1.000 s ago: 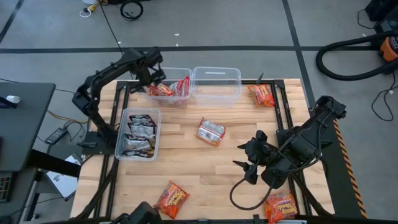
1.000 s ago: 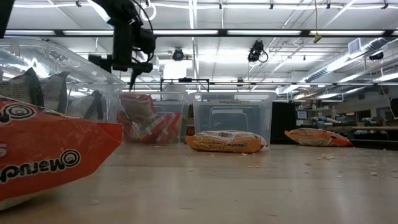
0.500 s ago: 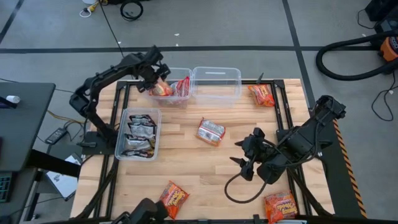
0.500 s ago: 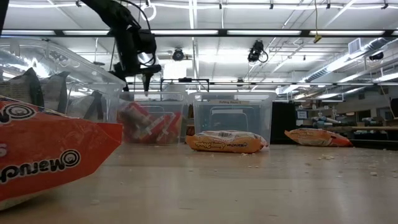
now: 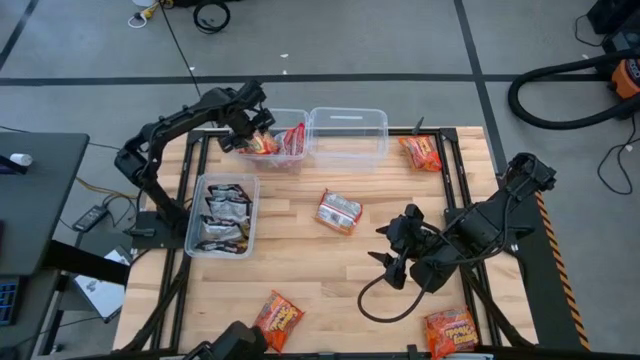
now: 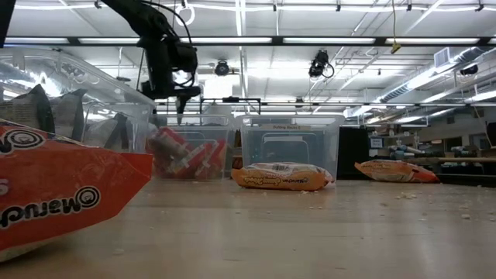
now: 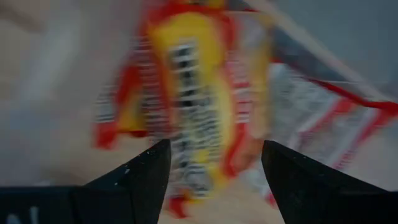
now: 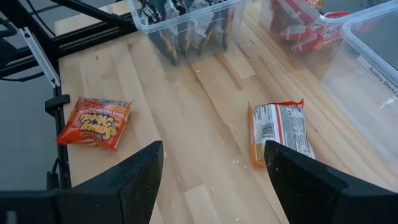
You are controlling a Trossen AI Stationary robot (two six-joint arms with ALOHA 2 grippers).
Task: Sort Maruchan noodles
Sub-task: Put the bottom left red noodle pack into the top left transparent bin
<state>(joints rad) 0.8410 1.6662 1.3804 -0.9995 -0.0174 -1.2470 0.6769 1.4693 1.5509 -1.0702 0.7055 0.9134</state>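
Four loose Maruchan packets [image 5: 339, 211] lay on the worktop [image 5: 300, 265]: one mid-table, one at the far right corner, two along the near edge. The left gripper [image 5: 251, 128], fingers apart and empty, hung over the far-left bin [image 5: 275, 140] of yellow-and-red packets. The right gripper [image 5: 392, 255], fingers apart and empty, hovered right of centre.
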